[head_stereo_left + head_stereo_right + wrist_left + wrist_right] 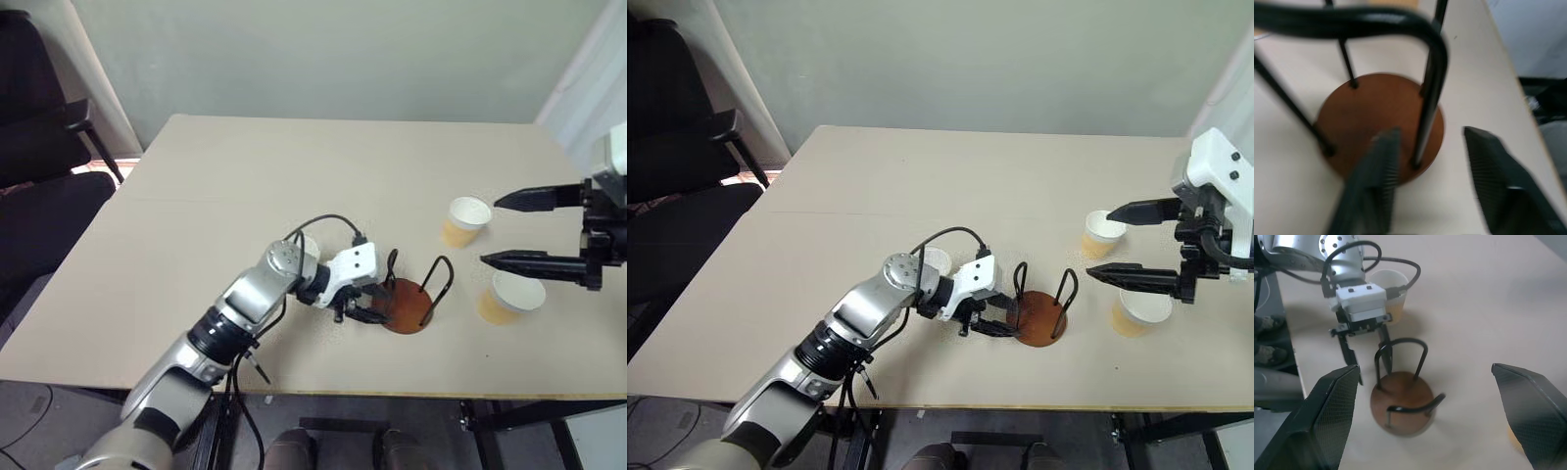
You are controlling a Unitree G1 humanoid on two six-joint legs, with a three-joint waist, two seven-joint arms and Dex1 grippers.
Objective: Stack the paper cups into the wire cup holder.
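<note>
Tabletop: a beige surface on which all the items are set.
Left gripper: seen low at the left edge of the wire cup holder; its jaws are spread, one finger over the disc base beside a wire loop, nothing gripped.
Right gripper: held above the right side, jaws spread wide and empty.
Wire cup holder: placed near the front edge, centre-right, with no cup in it.
Paper cups: one far right, one nearer right, one left of the holder, behind the left wrist.
</note>
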